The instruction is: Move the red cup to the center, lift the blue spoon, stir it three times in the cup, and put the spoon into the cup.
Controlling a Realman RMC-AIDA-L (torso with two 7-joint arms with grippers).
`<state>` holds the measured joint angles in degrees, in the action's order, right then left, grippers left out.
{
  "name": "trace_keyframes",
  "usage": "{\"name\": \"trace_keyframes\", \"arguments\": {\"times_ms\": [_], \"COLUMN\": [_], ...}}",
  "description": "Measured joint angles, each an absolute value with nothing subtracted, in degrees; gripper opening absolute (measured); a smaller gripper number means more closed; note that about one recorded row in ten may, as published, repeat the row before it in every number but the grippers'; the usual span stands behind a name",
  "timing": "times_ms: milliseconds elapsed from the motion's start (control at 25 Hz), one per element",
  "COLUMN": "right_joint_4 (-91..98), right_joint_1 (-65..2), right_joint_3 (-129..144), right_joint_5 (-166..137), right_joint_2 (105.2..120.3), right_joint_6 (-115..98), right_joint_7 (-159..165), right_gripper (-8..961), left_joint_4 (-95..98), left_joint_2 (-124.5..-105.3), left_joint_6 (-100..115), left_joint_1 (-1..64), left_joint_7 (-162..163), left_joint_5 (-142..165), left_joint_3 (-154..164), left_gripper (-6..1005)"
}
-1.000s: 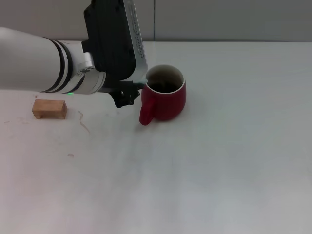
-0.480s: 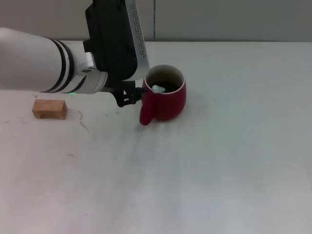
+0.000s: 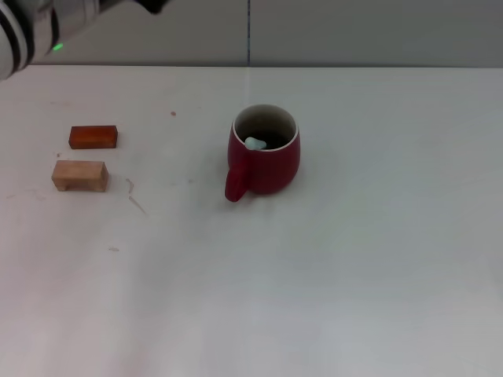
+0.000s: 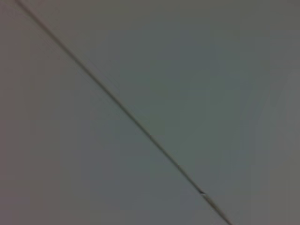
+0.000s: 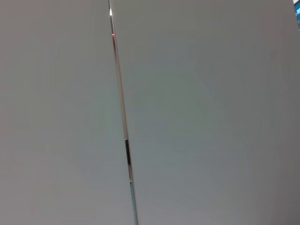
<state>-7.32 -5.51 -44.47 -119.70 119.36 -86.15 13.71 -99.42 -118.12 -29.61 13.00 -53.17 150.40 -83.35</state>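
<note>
We've got the glossy, rounded red cup (image 3: 266, 153) mid-surface (image 3: 354, 259), the blue spoon (image 3: 255, 143) poking out inside it. Left arm (image 3: 31, 27) sits at the far corner; can't tell about its fingers.

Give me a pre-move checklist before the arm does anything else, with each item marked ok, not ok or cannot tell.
1. Red cup upright near the middle of the table: ok.
2. Blue spoon inside the cup, its pale handle tip showing just under the rim: ok.
3. Left arm away from the cup, only a part of it at the far left corner of the head view: ok.
4. Left gripper released and open: cannot tell, no view shows it.
5. Right arm and gripper position: cannot tell, not in the head view, and its wrist camera shows only a plain wall.
6. Red-orange block and tan wooden block apart from the cup on the robot's left: ok.
</note>
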Motion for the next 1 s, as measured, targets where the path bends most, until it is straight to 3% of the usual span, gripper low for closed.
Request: {"name": "trace_keyframes", "arguments": {"times_ms": [320,720,1000], "right_joint_4": [-7.2,-6.4,-6.4], "right_joint_1": [-5.1,-4.2,-4.1], "right_joint_3": [-44.6,-45.0,-44.8], "right_joint_5": [-119.4,-119.3,-119.3], "right_joint_2": [119.4,119.34,119.41], "right_joint_6": [-89.4,-94.1,-94.4], "right_joint_7": [13.3,13.2,13.2], "right_gripper": [835,835,835], "left_joint_4": [-92.5,-86.3,-69.3], "left_joint_2": [-117.67,-116.68,-117.66], "left_joint_6": [-3.1,10.7,42.1], "left_joint_1": [5.0,1.2,1.0], "left_joint_7": [-51.0,-38.2,-27.0], "left_joint_5": [137.1,133.2,148.0], "left_joint_3": [-84.5,-83.3,-73.3], "left_gripper": [374,331,301]}}
